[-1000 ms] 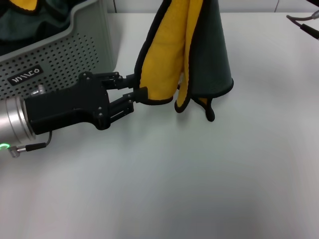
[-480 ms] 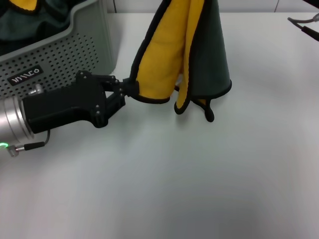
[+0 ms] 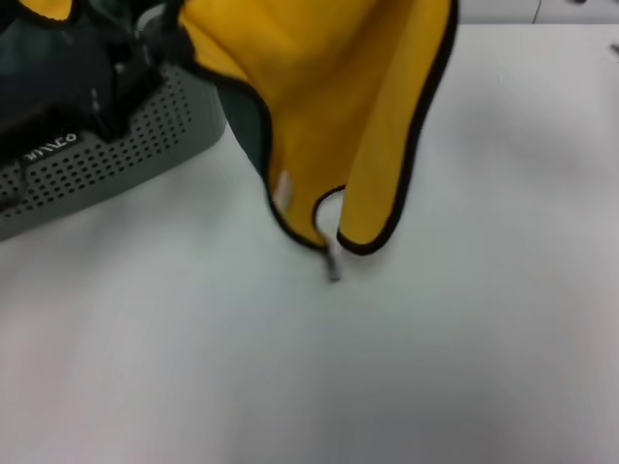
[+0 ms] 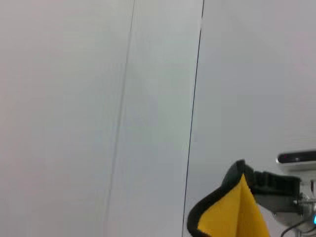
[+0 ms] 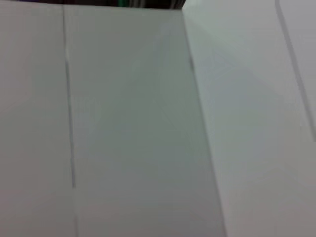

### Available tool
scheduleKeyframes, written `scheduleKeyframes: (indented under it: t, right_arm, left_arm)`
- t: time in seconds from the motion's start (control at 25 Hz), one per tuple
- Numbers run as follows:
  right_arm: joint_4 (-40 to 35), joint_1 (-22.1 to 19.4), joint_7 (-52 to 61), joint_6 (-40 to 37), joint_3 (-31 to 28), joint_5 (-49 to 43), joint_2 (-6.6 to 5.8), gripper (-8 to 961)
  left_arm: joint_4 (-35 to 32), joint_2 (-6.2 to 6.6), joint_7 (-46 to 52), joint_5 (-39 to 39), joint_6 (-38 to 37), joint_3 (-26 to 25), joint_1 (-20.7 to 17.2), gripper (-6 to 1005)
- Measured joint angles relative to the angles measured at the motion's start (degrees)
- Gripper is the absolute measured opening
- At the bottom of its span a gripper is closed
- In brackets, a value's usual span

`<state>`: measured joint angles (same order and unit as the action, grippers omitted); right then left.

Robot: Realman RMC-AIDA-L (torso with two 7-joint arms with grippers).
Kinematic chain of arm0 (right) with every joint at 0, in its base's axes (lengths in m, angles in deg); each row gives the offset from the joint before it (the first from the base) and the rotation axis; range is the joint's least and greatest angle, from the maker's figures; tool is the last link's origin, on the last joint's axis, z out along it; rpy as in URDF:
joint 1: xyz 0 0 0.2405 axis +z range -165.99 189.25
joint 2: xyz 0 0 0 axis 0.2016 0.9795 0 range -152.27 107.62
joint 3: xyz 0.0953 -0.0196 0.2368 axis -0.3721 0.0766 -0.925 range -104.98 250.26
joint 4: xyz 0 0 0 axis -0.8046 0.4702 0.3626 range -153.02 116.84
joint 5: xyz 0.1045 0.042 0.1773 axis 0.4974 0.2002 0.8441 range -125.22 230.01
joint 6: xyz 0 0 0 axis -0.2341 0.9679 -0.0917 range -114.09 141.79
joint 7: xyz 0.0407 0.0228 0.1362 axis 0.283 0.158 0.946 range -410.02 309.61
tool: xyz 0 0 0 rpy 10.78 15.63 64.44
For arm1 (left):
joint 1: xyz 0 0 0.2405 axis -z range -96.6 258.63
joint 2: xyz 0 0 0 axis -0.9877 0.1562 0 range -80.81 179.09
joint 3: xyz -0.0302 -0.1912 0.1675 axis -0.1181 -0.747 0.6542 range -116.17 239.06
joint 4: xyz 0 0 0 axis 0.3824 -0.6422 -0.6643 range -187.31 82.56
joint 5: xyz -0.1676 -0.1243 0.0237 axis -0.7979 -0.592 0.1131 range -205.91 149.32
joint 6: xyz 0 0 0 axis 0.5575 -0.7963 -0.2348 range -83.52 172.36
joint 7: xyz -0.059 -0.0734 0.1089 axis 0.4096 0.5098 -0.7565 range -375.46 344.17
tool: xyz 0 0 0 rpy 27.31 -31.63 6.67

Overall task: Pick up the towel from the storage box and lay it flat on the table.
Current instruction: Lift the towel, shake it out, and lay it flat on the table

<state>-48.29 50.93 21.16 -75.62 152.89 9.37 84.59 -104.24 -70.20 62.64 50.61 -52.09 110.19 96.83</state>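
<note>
Towel hung over counter, soft, light, drapey. Left hand shut on its black edging, holding it. Corners judged best hold.

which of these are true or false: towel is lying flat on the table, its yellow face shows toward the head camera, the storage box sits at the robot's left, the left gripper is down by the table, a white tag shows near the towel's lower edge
1. The towel is lying flat on the table. False: it hangs in folds above the tabletop, its lower corners dangling.
2. Its yellow face shows toward the head camera. True.
3. The storage box sits at the robot's left. True.
4. The left gripper is down by the table. False: it is raised beside the top of the box, at the towel's upper left edge.
5. A white tag shows near the towel's lower edge. True.

The right gripper is in view, holding the towel's edge.
</note>
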Motion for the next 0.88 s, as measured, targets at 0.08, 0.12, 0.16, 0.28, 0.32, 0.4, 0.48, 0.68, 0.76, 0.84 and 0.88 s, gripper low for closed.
scheduleKeyframes:
  t: [0.08, 0.12, 0.16, 0.28, 0.32, 0.4, 0.48, 0.68, 0.76, 0.84, 0.88]
  right_arm:
    - [-0.04, 0.29, 0.1, 0.08, -0.68, -0.33, -0.37, 8]
    - [-0.12, 0.81, 0.34, 0.32, -1.85, -1.05, -0.99, 8]
    - [-0.22, 1.4, 0.59, 0.4, -3.08, -1.79, -1.61, 8]
    - [-0.27, 3.15, 1.78, 0.95, -6.93, -5.27, -2.85, 8]
    - [-0.29, 3.62, 2.42, 1.06, -8.21, -6.66, -3.12, 8]
    - [-0.38, 3.85, 3.76, 0.73, -9.53, -8.76, -3.39, 8]
    - [-0.67, 3.02, 5.06, -0.27, -9.78, -10.7, -3.21, 8]
    - [-6.79, -4.56, 8.74, -6.0, -9.75, -17.26, 0.05, 8]
    - [-12.91, -9.0, 11.46, -9.88, -9.97, -18.95, 1.58, 8]
    - [-20.23, -13.79, 14.43, -13.58, -10.6, -19.46, 2.73, 8]
    - [-23.68, -16.01, 15.61, -14.77, -11.27, -19.72, 3.19, 8]
  left_arm:
    - [-1.91, 0.53, 1.72, -0.37, -0.41, -1.62, 2.05, 19]
    - [-2.57, 0.69, 2.19, -0.39, -0.37, -1.93, 2.9, 19]
    - [-3.0, 0.84, 2.66, -0.39, -0.28, -2.3, 3.98, 18]
    - [-3.44, 1.49, 3.53, -0.37, 0.04, -3.24, 6.96, 18]
    - [-3.16, 2.11, 3.94, -0.15, 0.19, -3.46, 8.4, 18]
    - [-2.3, 2.93, 4.33, 0.36, 0.26, -3.48, 9.74, 18]
    - [-1.8, 3.35, 4.44, 1.28, -0.1, -3.42, 10.13, 19]
    - [-1.49, 3.95, 4.5, 5.06, -5.65, -3.17, 8.85, 19]
    - [-1.94, 5.33, 4.78, 5.86, -14.39, -3.28, 5.97, 19]
    - [-3.4, 6.53, 5.35, 4.92, -18.78, -2.39, 3.94, 19]
    - [-4.83, 7.24, 5.71, 3.52, -19.66, -1.12, 2.53, 19]
